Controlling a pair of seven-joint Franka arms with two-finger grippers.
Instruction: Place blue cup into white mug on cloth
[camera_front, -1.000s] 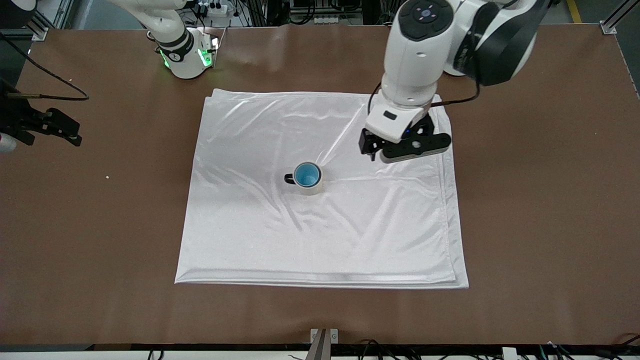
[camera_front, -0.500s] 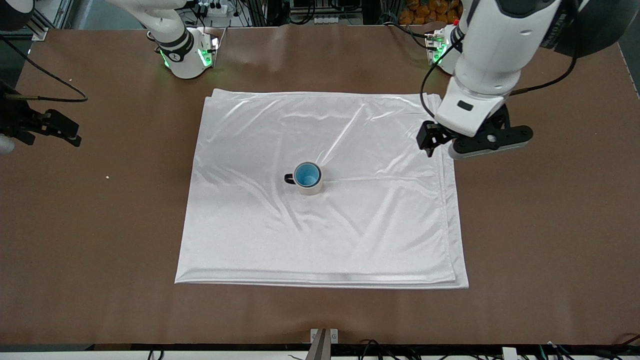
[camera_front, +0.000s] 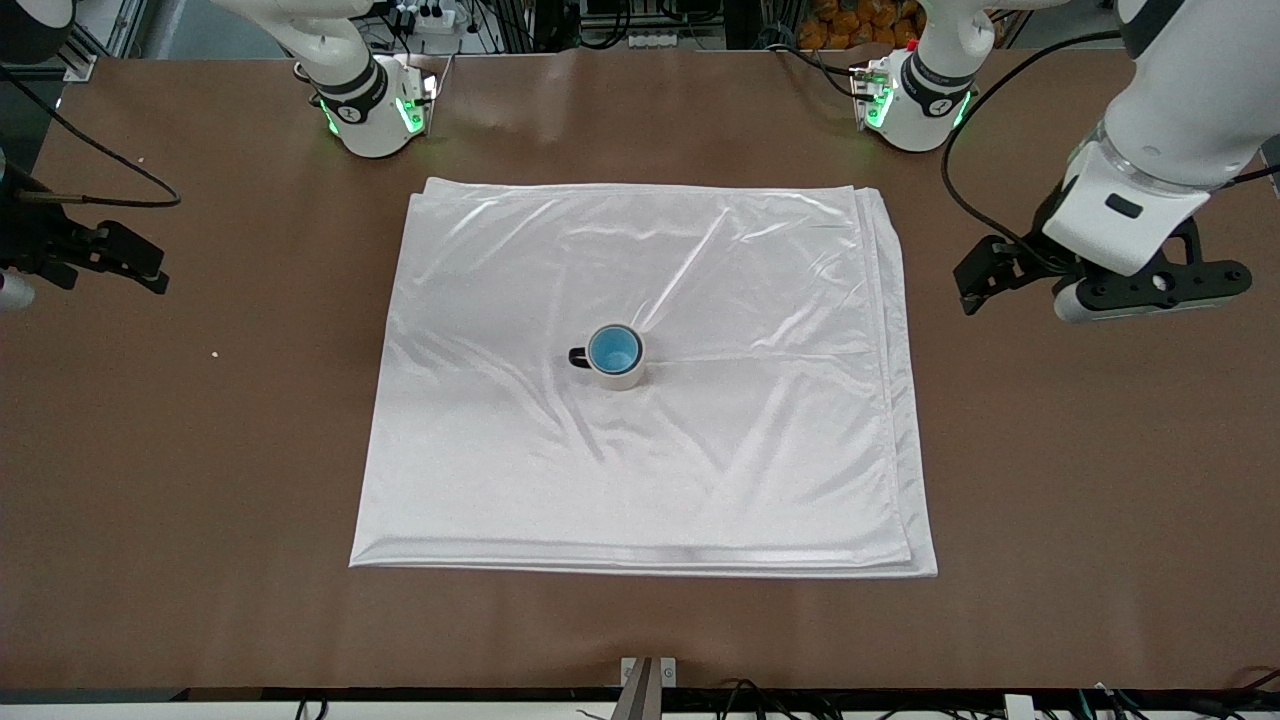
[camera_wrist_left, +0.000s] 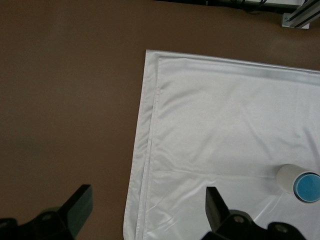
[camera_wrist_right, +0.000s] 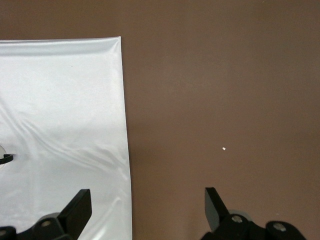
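No brand, label or writing can be read on any object.

In the front view the blue cup (camera_front: 614, 347) sits inside the white mug (camera_front: 620, 368), which stands upright near the centre of the frame on the cloth (camera_front: 640, 460); the mug's dark handle points toward the right arm's end of the surface (camera_front: 1080, 470). The cloth lies flat in folded layers with soft creases.

The left tool (camera_front: 1100, 290), at the right edge of the frame, hangs over bare brown surface just off the cloth's edge, its jaws spread wide and gripping nothing. The right tool (camera_front: 70, 262), at the left edge of the frame, is over bare surface well apart from the cloth, also released and holding nothing.

The left wrist view shows a cloth corner and the mug with its blue inside at lower right, which the right wrist view cuts off: there only the handle tip shows at the frame's left edge.

Along the top of the front view stand the arm bases with green lights, cables and metal framing.
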